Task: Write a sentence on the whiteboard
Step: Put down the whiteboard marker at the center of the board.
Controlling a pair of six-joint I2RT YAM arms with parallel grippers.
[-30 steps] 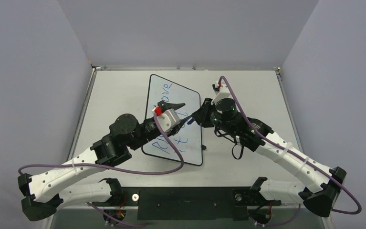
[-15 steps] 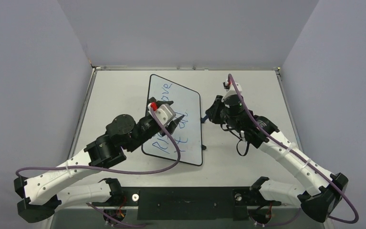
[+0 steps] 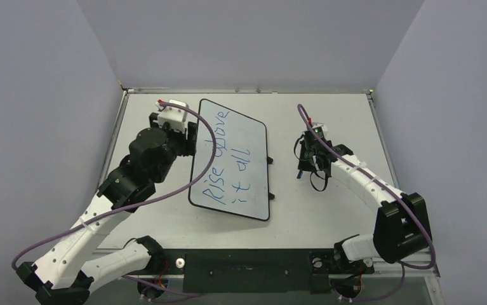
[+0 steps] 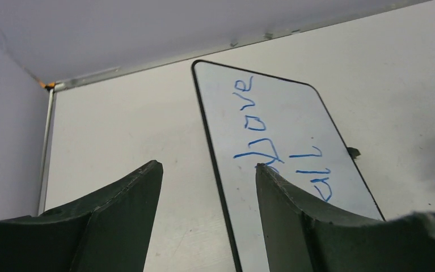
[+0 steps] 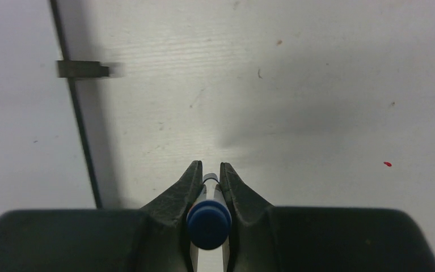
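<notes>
The whiteboard (image 3: pixel 253 136) lies flat in the middle of the table, with a black frame and small black feet. The sentence (image 3: pixel 228 166) is written on it in blue marker and reads "Rise above it all" in two lines. Part of it shows in the left wrist view (image 4: pixel 250 122). My left gripper (image 3: pixel 195 147) is open and empty, and its fingers are high above the table near the board's left edge (image 4: pixel 218 170). My right gripper (image 5: pixel 210 167) is shut on a blue-capped marker (image 5: pixel 208 222). It points down at the bare table right of the board (image 3: pixel 302 165).
The board's right edge (image 5: pixel 84 141) and one black foot (image 5: pixel 81 69) lie left of the right gripper. Grey walls enclose the table on three sides. The table's metal rim (image 4: pixel 147 68) runs along the back. A black bar (image 3: pixel 247 262) lies between the arm bases.
My left gripper has pulled back from above the writing to the board's far left edge. My right gripper has moved right, off the board, with the marker in it.
</notes>
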